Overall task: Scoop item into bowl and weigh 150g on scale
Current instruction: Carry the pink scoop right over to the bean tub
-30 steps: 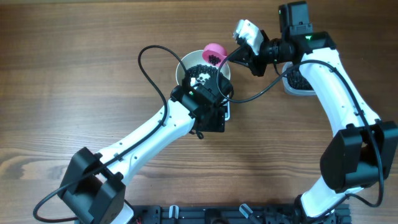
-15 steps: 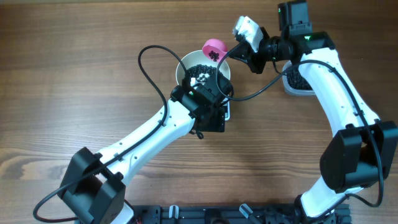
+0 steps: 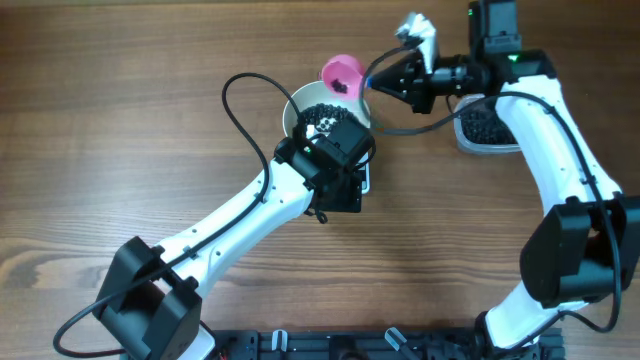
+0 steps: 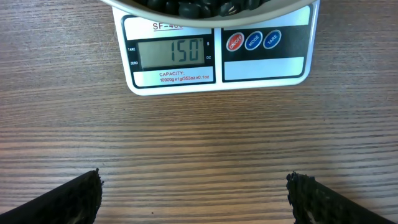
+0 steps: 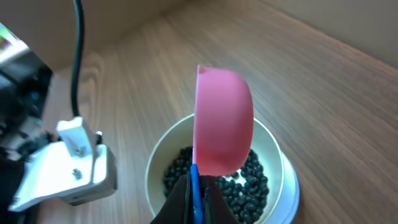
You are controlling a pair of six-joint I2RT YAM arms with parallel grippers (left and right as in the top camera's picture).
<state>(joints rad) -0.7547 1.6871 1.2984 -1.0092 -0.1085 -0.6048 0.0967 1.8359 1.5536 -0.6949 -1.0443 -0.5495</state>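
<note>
The white bowl (image 3: 296, 108) stands on the scale (image 4: 217, 53), whose display reads 150. Glossy black beans (image 3: 320, 116) fill the bowl (image 5: 158, 158), and its beans (image 5: 249, 180) also show in the right wrist view. My right gripper (image 3: 378, 78) is shut on the blue handle (image 5: 194, 183) of a pink scoop (image 3: 340, 73). The scoop (image 5: 224, 124) hangs turned on its side over the bowl's far rim. My left gripper (image 3: 340, 198) hovers over the scale's front edge. Its jaws stand wide open over bare wood (image 4: 194, 186), holding nothing.
A clear tub (image 3: 463, 140) with more black beans (image 3: 485, 122) sits at the right, under my right arm. A black cable (image 3: 235, 110) loops from the left wrist over the table, left of the bowl. The wooden table (image 3: 120, 120) stretches to the left.
My right wrist has rolled and lifted toward the far side, carrying the pink scoop a little up and away over the bowl's far rim. The left arm has not moved.
</note>
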